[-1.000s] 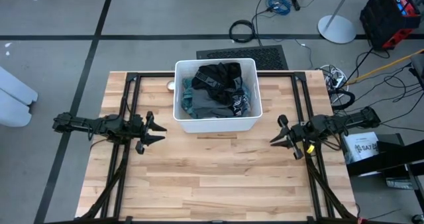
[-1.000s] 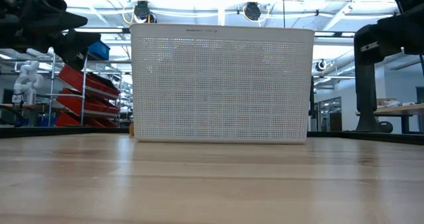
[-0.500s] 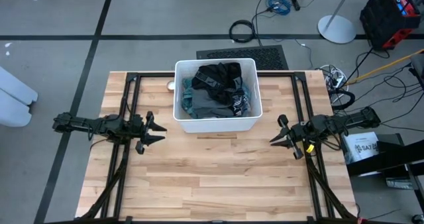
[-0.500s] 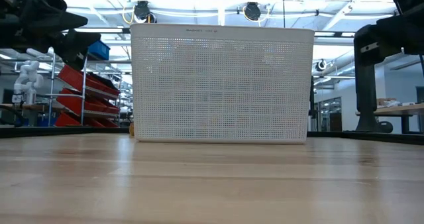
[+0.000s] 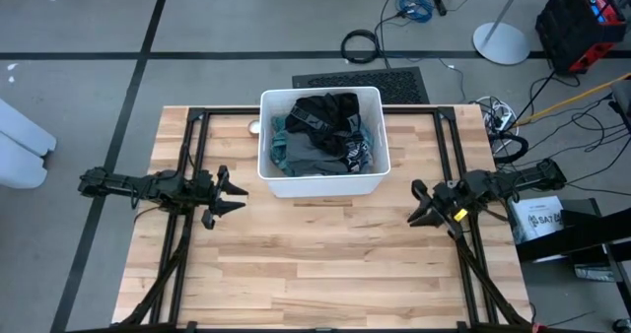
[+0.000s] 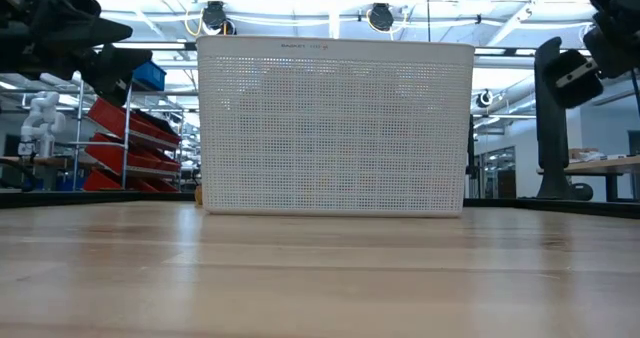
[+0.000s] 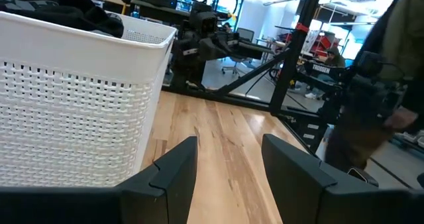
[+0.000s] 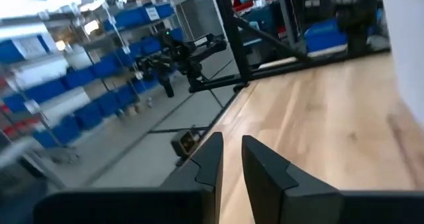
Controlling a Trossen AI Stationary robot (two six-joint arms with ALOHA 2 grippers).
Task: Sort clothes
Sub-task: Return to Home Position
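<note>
The clothes [image 5: 320, 131], a heap of black, dark grey, teal and striped garments, lie in the white perforated bin [image 5: 320, 185] at the table's far middle. The bin hides them in the low view [image 6: 335, 128]. A black garment [image 7: 79, 15] shows over the bin's rim in the left wrist view. My left gripper [image 5: 235, 196] is open and empty just left of the bin's near left corner, and it also shows in its own wrist view [image 7: 228, 148]. My right gripper [image 5: 414, 205] is open by a narrow gap [image 8: 230, 144] and empty, right of the bin's near right corner.
Black frame rails [image 5: 192, 146] run along the table's left and right sides and its far edge. A small round white object [image 5: 253, 128] lies left of the bin. Bare wooden table [image 5: 325, 264] lies in front of the bin. A person [image 7: 371, 85] stands beyond the table.
My right gripper has turned about its wrist and shifted slightly toward the table's near edge; in the low view its arm now stands tilted. My left arm and the clothes have kept still.
</note>
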